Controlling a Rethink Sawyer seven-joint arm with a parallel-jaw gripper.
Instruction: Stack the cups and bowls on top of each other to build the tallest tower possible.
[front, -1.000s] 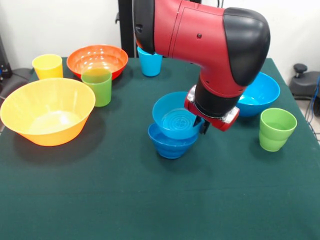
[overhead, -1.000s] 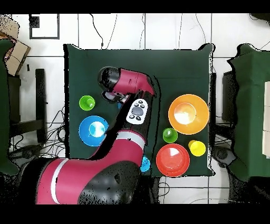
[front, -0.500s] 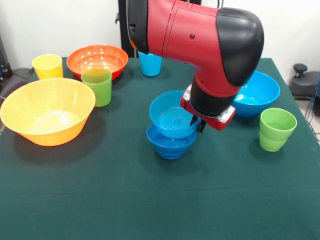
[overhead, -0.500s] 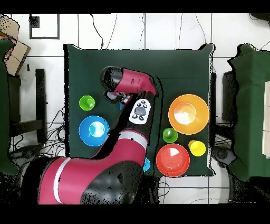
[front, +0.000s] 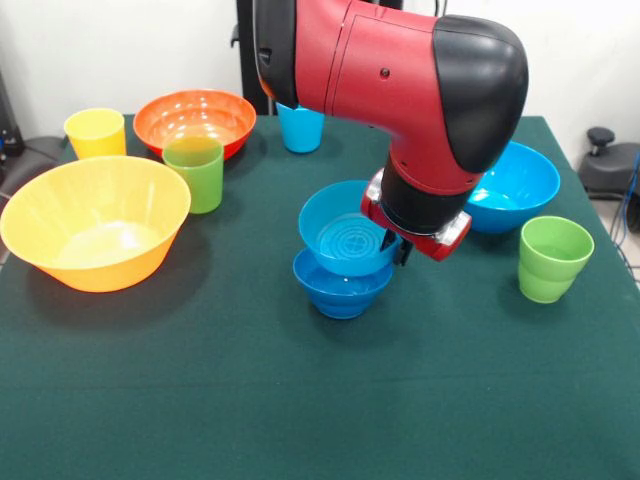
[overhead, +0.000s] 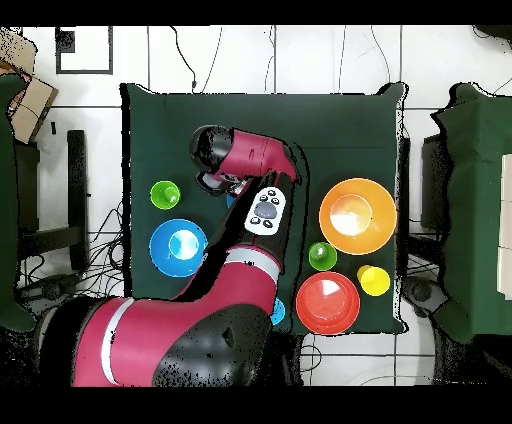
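My gripper (front: 397, 246) sits under the red and black wrist at the right rim of the medium light blue bowl (front: 345, 237) and is shut on that rim. This bowl is tilted and rests inside the small dark blue bowl (front: 341, 289) at the table's middle. The big light blue bowl (front: 520, 186) (overhead: 178, 246) stands to the right. The big yellow-orange bowl (front: 95, 221) (overhead: 357, 214) and the orange-red bowl (front: 194, 120) (overhead: 327, 302) stand at the left. Cups stand alone: yellow (front: 96, 132), green (front: 194, 171), green (front: 552, 258), light blue (front: 300, 127). The purple cup is out of view.
The green table cloth (front: 300, 400) is bare along the near edge. In the overhead view the arm (overhead: 255, 215) covers the two stacked bowls. Black chairs stand beside the table at both sides (overhead: 30, 200).
The gripper and the medium light blue bowl shifted slightly left a second ago, the dark blue bowl with them. Nothing has moved in the last half second.
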